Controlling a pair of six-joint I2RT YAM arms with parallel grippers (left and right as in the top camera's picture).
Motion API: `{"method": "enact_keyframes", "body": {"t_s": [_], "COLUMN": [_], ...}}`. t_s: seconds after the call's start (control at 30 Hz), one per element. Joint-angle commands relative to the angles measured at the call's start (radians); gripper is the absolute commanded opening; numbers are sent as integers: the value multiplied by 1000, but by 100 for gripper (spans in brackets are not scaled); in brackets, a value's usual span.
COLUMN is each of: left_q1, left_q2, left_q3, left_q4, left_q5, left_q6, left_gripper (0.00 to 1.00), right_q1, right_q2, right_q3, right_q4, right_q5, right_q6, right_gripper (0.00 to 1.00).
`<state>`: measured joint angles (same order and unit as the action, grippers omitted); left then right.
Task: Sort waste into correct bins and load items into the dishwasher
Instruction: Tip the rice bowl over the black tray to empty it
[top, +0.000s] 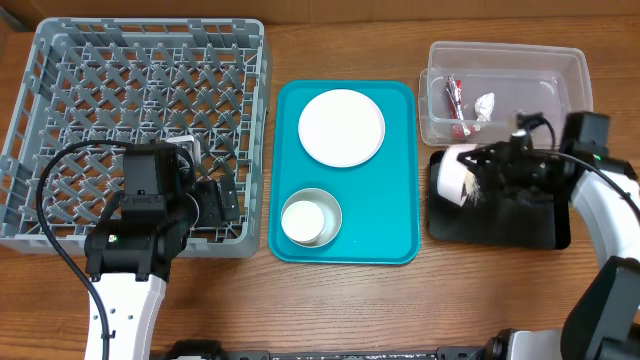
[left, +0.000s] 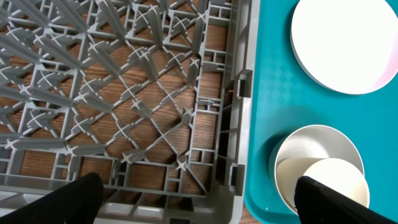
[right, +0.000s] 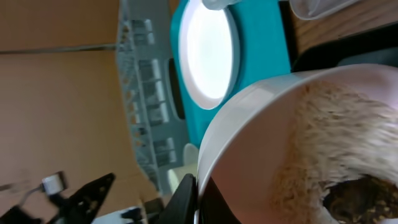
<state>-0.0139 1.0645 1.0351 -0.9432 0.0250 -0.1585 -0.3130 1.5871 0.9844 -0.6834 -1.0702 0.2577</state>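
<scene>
My right gripper (top: 478, 180) is shut on the rim of the small white bowl (top: 455, 172), which is tipped on its side over the black tray (top: 520, 225). In the right wrist view the fingers (right: 198, 186) pinch the bowl (right: 261, 143), with rice (right: 336, 137) and a brown lump (right: 354, 196) inside. The candy wrapper (top: 456, 103) and white scrap (top: 484, 105) lie in the clear tub (top: 560, 65). My left gripper (top: 222, 205) (left: 205, 205) is open and empty over the front right corner of the grey rack (top: 60, 60).
The teal tray (top: 395, 220) between rack and bins holds the white plate (top: 341, 127) and the pale grey bowl (top: 328, 205) with the white cup (top: 303, 220) in it. The left wrist view shows the bowl (left: 305, 140) and cup (left: 329, 180).
</scene>
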Motion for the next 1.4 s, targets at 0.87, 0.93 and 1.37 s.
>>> {"method": "enact_keyframes", "body": {"t_s": [0.87,0.93,1.37], "left_q1": [-6,-6,-6], "left_q2": [2,2,2], "left_q3": [24,24,24], "left_q4": [1,0,1], "left_q5": [1,1,1], "left_q6": [-22,-22,-22], "left_gripper": [100,100,100], "right_q1": [-248,-249,-197], "right_q2": [-20,-20,-20], "right_q3": [-103,-103,-103], "right_q4": [220,275,457], "right_q5": [-499,-499,-500], "right_q6": [352,404,419], "right_gripper": [4,4,4]}}
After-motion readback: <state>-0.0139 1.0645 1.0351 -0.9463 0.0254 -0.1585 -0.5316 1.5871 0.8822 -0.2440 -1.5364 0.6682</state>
